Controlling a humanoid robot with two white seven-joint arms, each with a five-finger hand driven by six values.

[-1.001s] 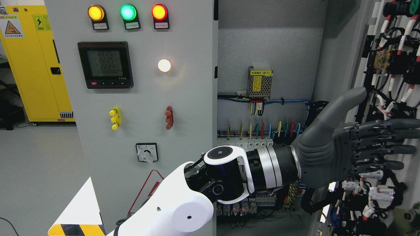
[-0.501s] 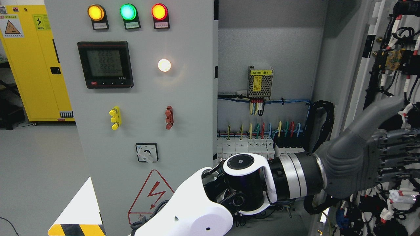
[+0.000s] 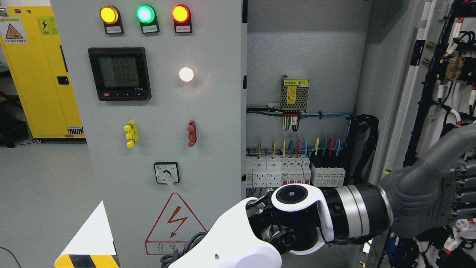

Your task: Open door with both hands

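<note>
My left hand (image 3: 435, 201) is flat, fingers spread, against the grey wiring-covered cabinet door (image 3: 446, 93); I'd push steadily outward, avoiding cables.

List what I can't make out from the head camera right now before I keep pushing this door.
- Left robot hand: its fingers run off the right edge of the head view, so contact with the open door can't be confirmed.
- Right robot hand: not in view.
- Lower breaker row: hidden behind the left forearm.
- Meter display digits: too small to read reliably.
</note>
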